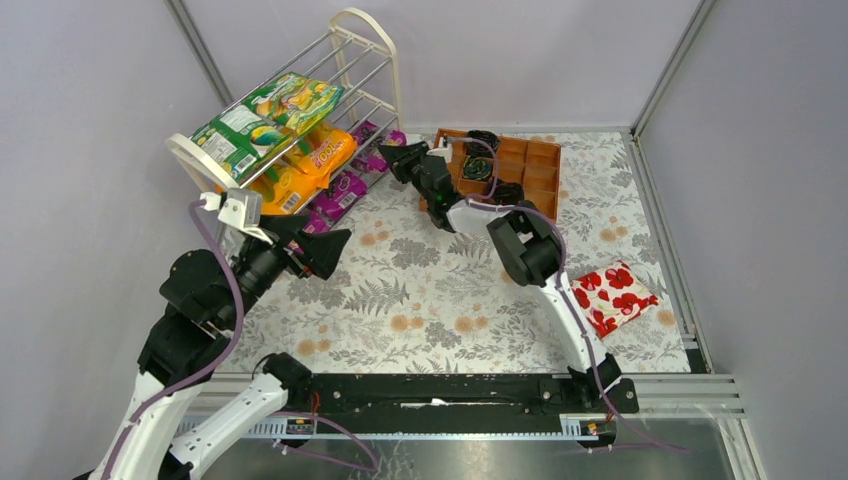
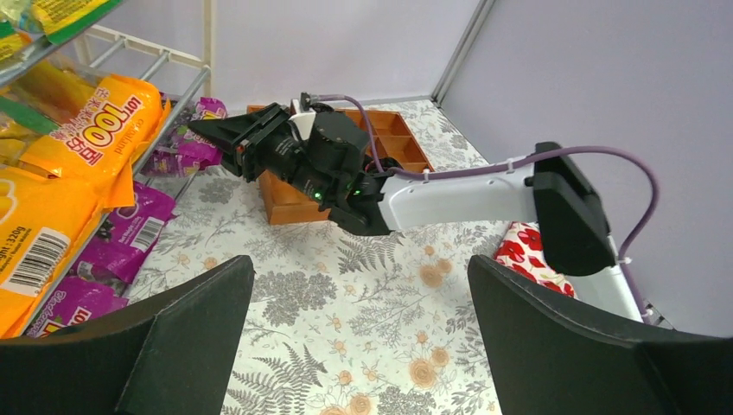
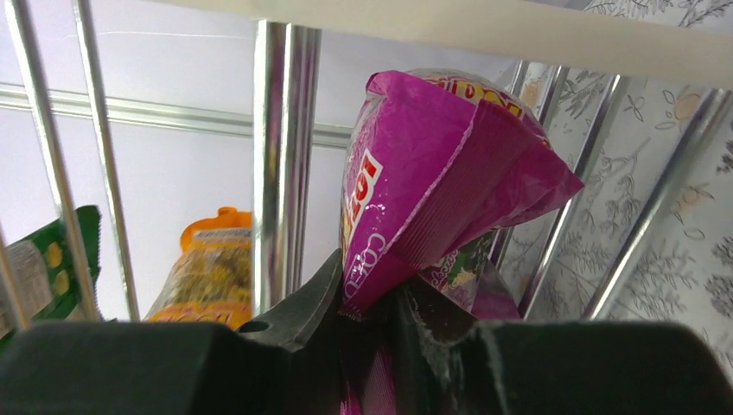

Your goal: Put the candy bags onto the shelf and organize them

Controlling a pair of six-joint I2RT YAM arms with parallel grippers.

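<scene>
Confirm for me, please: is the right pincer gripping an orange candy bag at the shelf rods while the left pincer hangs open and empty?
Not orange: the right wrist view shows the right pincer gripping a purple candy bag at the shelf rods. The left pincer does hang open and empty.

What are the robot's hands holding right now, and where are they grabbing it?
The right fingers pinch a purple candy bag by its crumpled end, near the shelf rods. The left fingers are open, holding nothing.
</scene>
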